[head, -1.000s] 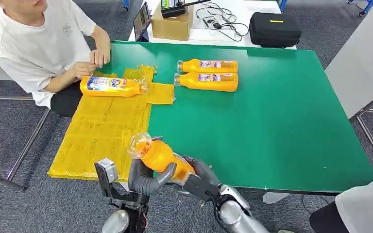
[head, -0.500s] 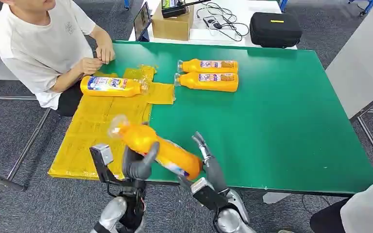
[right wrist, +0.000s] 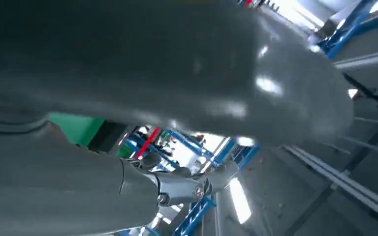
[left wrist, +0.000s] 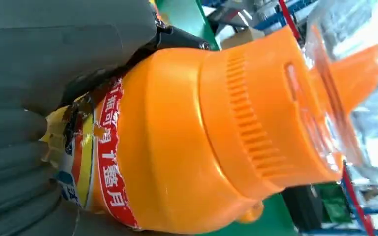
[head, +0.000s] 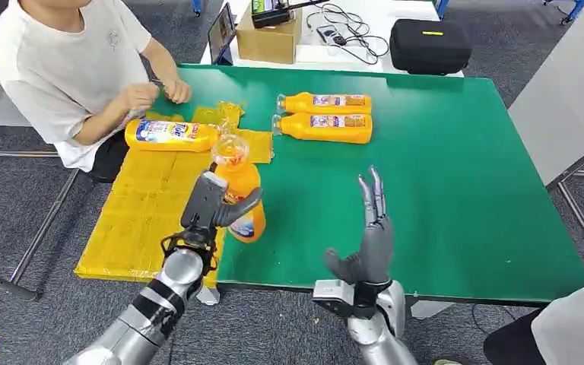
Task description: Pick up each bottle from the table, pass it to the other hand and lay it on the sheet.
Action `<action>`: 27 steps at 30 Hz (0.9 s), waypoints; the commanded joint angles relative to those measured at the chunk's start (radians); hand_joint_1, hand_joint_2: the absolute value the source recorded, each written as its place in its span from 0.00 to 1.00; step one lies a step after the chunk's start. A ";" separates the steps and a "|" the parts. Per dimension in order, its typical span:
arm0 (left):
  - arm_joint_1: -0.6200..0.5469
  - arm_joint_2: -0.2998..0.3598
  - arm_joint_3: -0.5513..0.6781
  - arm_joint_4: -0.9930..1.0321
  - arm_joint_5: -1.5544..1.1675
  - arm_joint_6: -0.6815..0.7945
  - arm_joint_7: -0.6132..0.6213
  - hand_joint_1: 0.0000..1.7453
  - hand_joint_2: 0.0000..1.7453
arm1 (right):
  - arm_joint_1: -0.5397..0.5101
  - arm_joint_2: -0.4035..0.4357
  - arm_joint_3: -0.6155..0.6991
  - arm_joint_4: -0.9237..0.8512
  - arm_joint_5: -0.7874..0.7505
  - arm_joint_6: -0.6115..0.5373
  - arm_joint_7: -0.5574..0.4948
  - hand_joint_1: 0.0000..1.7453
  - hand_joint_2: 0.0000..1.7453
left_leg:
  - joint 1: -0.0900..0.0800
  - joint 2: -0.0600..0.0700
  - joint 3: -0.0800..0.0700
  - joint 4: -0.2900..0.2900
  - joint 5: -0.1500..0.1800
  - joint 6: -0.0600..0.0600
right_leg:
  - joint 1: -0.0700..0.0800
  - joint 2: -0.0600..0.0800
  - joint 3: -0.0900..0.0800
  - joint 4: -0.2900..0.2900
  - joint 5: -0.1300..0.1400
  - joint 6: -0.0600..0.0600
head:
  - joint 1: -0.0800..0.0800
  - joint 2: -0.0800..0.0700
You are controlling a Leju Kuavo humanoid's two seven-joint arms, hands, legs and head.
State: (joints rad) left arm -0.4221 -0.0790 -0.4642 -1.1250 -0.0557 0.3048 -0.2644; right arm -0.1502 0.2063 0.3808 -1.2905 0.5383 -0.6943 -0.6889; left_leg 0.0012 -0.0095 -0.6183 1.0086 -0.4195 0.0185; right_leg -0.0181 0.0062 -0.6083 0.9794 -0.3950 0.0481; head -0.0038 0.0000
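1. The right hand (head: 370, 242) stands near the front edge of the green surface (head: 441, 190), empty, palm upright and fingers (head: 372, 199) straight and spread — half a second ago it was lower and just beside the bottle's base; a second ago it was wrapped round the bottle together with the left.
2. The left hand (head: 211, 205) grips the held bottle (head: 237, 186) alone, thumb and fingers closed round its labelled body. The bottle is now almost upright, clear cap up, over the border between the yellow sheet (head: 148, 209) and the green; half a second ago it lay slanted and nearer the robot.
3. In the left wrist view the held bottle's orange shoulder and clear cap reach out past the grey thumb.
4. Farther off, one bottle on the sheet (head: 173, 134) lies on its side, unmoved.
5. Two bottles on the green (head: 325, 115) lie side by side, touching, where they were.
6. At the far left corner a seated person's hands (head: 156, 93) have shifted slightly.
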 commanded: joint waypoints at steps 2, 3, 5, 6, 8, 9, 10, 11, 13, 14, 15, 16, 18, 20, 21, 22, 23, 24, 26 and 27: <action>-0.200 0.059 -0.032 0.302 -0.187 0.050 0.065 1.00 1.00 | -0.030 0.000 -0.037 0.060 -0.065 -0.004 -0.009 0.00 0.00 | 0.001 0.000 0.005 0.000 -0.002 -0.001 | 0.002 -0.002 0.005 0.000 -0.002 -0.003 | 0.000 0.000; -0.226 0.066 -0.048 0.347 -0.251 0.073 0.077 1.00 1.00 | -0.034 -0.003 -0.024 0.074 -0.086 -0.004 -0.009 0.00 0.00 | 0.001 -0.001 0.002 0.000 0.000 -0.001 | 0.001 -0.001 0.003 0.000 -0.001 -0.002 | 0.000 0.000; -0.277 0.076 -0.088 0.439 -0.384 0.115 0.112 1.00 1.00 | -0.038 -0.007 -0.010 0.084 -0.123 -0.004 -0.009 0.00 0.00 | 0.001 0.000 0.003 0.000 0.000 -0.001 | 0.002 -0.002 0.004 0.000 -0.001 -0.002 | 0.000 0.000; -0.295 0.074 -0.077 0.470 -0.389 0.107 0.103 1.00 1.00 | -0.036 -0.007 -0.010 0.082 -0.122 -0.004 -0.009 0.00 0.00 | 0.001 0.000 0.002 0.000 0.000 -0.001 | 0.001 -0.001 0.002 -0.001 -0.001 -0.002 | 0.000 0.000; -0.295 0.074 -0.077 0.470 -0.389 0.107 0.103 1.00 1.00 | -0.036 -0.007 -0.010 0.082 -0.122 -0.004 -0.009 0.00 0.00 | 0.001 0.001 0.003 0.000 -0.001 -0.001 | 0.002 0.000 0.003 0.000 -0.001 -0.002 | 0.000 0.000; -0.295 0.074 -0.077 0.470 -0.389 0.107 0.103 1.00 1.00 | -0.036 -0.007 -0.010 0.082 -0.122 -0.004 -0.009 0.00 0.00 | 0.001 0.001 0.002 -0.001 0.000 -0.002 | 0.001 0.000 0.002 -0.001 0.000 -0.002 | 0.000 0.000; -0.295 0.074 -0.077 0.470 -0.389 0.107 0.103 1.00 1.00 | -0.036 -0.007 -0.010 0.082 -0.122 -0.004 -0.009 0.00 0.00 | 0.001 0.002 0.004 0.000 0.000 -0.002 | 0.002 0.000 0.004 -0.001 -0.001 -0.002 | 0.000 0.000; -0.295 0.074 -0.077 0.470 -0.389 0.107 0.103 1.00 1.00 | -0.036 -0.007 -0.010 0.082 -0.122 -0.004 -0.009 0.00 0.00 | 0.001 0.001 0.003 0.000 0.000 -0.002 | 0.001 0.000 0.003 0.000 -0.001 -0.002 | 0.000 0.000; -0.295 0.074 -0.077 0.470 -0.389 0.107 0.103 1.00 1.00 | -0.036 -0.007 -0.010 0.082 -0.122 -0.004 -0.009 0.00 0.00 | 0.001 0.001 0.003 0.000 0.000 -0.002 | 0.001 0.000 0.003 0.000 -0.001 -0.002 | 0.000 0.000; -0.306 0.074 -0.110 0.497 -0.449 0.118 0.132 1.00 1.00 | -0.038 -0.009 -0.005 0.090 -0.128 -0.004 -0.009 0.00 0.00 | 0.001 0.001 0.002 0.000 0.000 -0.002 | 0.001 0.000 0.002 0.000 -0.001 -0.002 | 0.000 0.000; -0.325 0.077 -0.139 0.529 -0.503 0.106 0.168 1.00 1.00 | -0.041 -0.010 0.001 0.098 -0.144 -0.004 -0.009 0.00 0.00 | 0.001 0.001 0.004 0.000 -0.001 -0.002 | 0.002 0.000 0.004 0.000 -0.002 -0.002 | 0.000 0.000; -0.364 0.081 -0.183 0.585 -0.579 0.056 0.214 1.00 1.00 | -0.044 -0.016 0.010 0.101 -0.168 -0.004 -0.009 0.00 0.00 | 0.001 0.000 0.003 0.000 0.000 -0.002 | 0.001 0.000 0.003 0.000 -0.001 -0.002 | 0.000 0.000; -0.404 0.070 -0.173 0.655 -0.597 -0.051 0.242 1.00 1.00 | -0.049 -0.021 0.019 0.115 -0.204 0.001 -0.009 0.00 0.00 | 0.002 0.000 0.003 0.000 0.000 -0.002 | 0.002 -0.001 0.004 0.000 -0.001 -0.002 | 0.000 0.000; -0.431 0.069 -0.174 0.722 -0.634 -0.118 0.272 1.00 1.00 | -0.049 -0.023 0.025 0.118 -0.229 0.008 -0.009 0.00 0.00 | 0.001 0.000 0.003 0.000 0.000 -0.002 | 0.002 -0.001 0.004 0.000 -0.001 -0.002 | 0.000 0.000; -0.430 0.069 -0.155 0.737 -0.634 -0.138 0.268 1.00 1.00 | -0.049 -0.023 0.027 0.120 -0.237 0.011 -0.009 0.00 0.00 | 0.001 0.001 0.002 0.000 0.000 -0.002 | 0.001 0.001 0.002 0.000 0.000 -0.002 | 0.000 0.000; -0.422 0.069 -0.124 0.747 -0.620 -0.154 0.268 1.00 1.00 | -0.048 -0.022 0.031 0.128 -0.234 0.008 -0.009 0.00 0.00 | 0.001 0.002 0.004 0.000 0.000 -0.003 | 0.002 0.002 0.004 0.000 0.000 -0.003 | 0.000 0.000; -0.417 0.073 -0.115 0.755 -0.620 -0.156 0.271 1.00 1.00 | -0.049 -0.020 0.033 0.144 -0.233 0.011 -0.009 0.00 0.00 | 0.001 0.003 0.003 -0.001 0.000 -0.002 | 0.001 0.002 0.003 -0.001 0.000 -0.002 | 0.000 0.000; -0.410 0.074 -0.105 0.761 -0.619 -0.155 0.274 1.00 1.00 | -0.052 -0.018 0.035 0.159 -0.228 0.011 -0.009 0.00 0.00 | 0.001 0.004 0.006 -0.001 -0.001 -0.003 | 0.001 0.003 0.005 -0.001 0.000 -0.003 | 0.000 0.000; -0.401 0.075 -0.072 0.779 -0.602 -0.182 0.281 1.00 1.00 | -0.055 -0.017 0.039 0.180 -0.243 0.031 -0.009 0.00 0.00 | 0.001 0.005 0.005 -0.002 0.000 -0.002 | 0.001 0.004 0.004 -0.001 0.000 -0.002 | 0.000 0.000; -0.400 0.073 -0.059 0.784 -0.597 -0.187 0.284 0.99 1.00 | -0.055 -0.018 0.040 0.181 -0.252 0.033 -0.009 0.00 0.00 | 0.001 0.006 0.007 -0.002 -0.001 -0.003 | 0.001 0.005 0.006 -0.002 0.000 -0.003 | 0.000 0.000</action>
State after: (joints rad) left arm -0.7975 -0.0198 -0.5714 -0.5378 -0.6802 0.1652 -0.0030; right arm -0.1578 0.2117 0.3830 -1.2398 0.3136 -0.6848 -0.6889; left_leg 0.0014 -0.0081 -0.6176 1.0086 -0.4184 0.0171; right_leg -0.0177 0.0068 -0.6079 0.9801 -0.3944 0.0474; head -0.0035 0.0000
